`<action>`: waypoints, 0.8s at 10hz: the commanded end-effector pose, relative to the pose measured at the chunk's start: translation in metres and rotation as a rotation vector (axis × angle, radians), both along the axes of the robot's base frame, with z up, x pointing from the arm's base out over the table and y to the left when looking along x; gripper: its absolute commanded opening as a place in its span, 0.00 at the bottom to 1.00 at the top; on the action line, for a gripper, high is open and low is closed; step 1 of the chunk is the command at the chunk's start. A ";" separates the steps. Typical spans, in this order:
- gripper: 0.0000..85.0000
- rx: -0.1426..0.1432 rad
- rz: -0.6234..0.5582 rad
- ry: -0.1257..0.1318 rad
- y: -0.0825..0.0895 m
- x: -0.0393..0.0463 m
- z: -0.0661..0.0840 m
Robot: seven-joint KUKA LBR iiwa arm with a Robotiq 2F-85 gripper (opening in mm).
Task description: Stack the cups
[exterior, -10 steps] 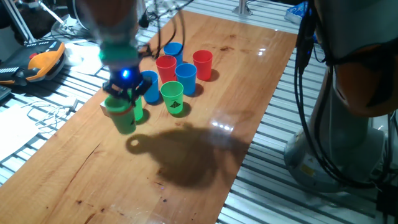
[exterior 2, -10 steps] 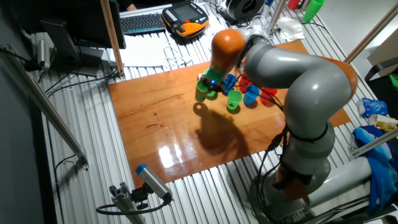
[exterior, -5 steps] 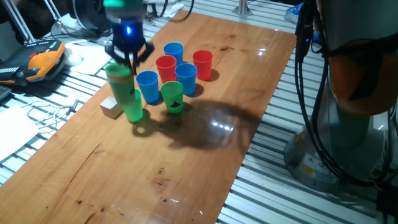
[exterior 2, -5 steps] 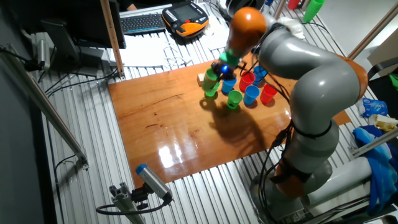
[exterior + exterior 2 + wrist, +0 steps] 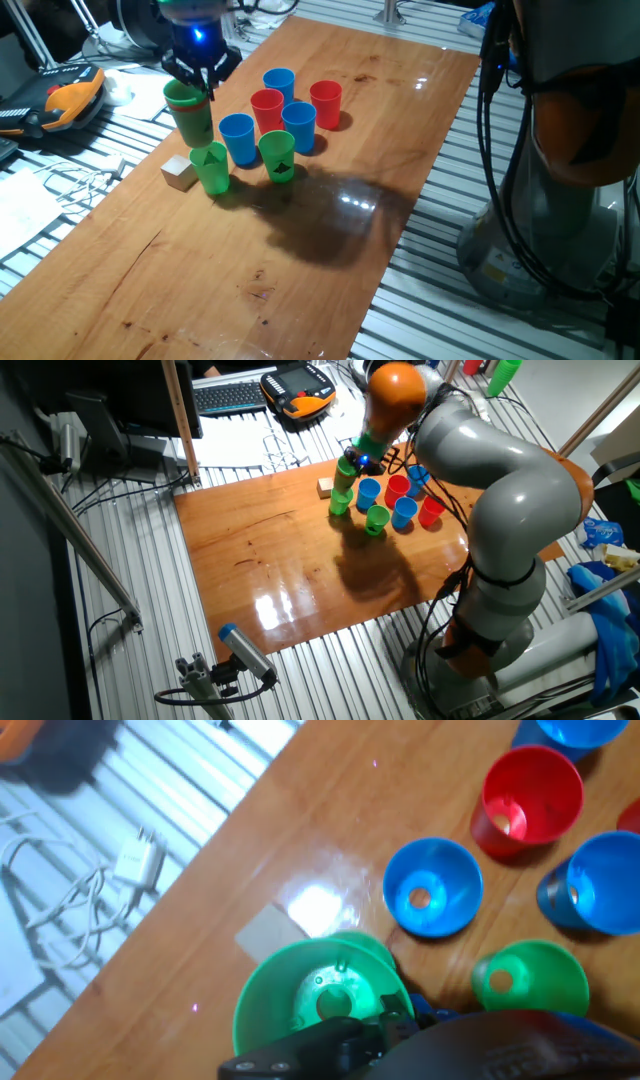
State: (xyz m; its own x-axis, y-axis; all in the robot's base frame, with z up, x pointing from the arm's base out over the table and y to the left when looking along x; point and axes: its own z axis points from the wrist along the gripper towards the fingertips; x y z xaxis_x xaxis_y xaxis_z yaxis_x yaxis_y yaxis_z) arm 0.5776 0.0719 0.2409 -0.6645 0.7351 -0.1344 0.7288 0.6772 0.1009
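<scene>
Nearest on the wooden table (image 5: 300,250) stand a green plastic cup (image 5: 212,168), beside the small wooden cube (image 5: 179,173), and a green cup with a dark side mark (image 5: 278,157). Above the first, the two-finger gripper (image 5: 197,78) is closed on the rim of a lifted green cup (image 5: 190,113). Behind stand blue cups (image 5: 238,138) and red cups (image 5: 266,108), clustered upright.

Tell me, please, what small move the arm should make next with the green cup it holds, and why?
Probably lower it straight down. The pincer holds a green cup in the air, almost directly above another green cup standing by the wooden cube, so descending should nest them.
</scene>
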 end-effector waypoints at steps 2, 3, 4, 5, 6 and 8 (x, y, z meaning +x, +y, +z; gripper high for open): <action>0.00 -0.011 0.018 -0.013 0.001 0.0001 -0.016; 0.00 -0.018 0.032 -0.027 0.002 -0.0035 -0.030; 0.00 -0.019 0.044 -0.032 0.001 -0.0063 -0.037; 0.00 -0.022 0.052 -0.038 0.000 -0.0066 -0.041; 0.00 -0.012 0.053 -0.040 -0.001 -0.0067 -0.043; 0.00 -0.017 0.046 -0.057 0.000 -0.0067 -0.053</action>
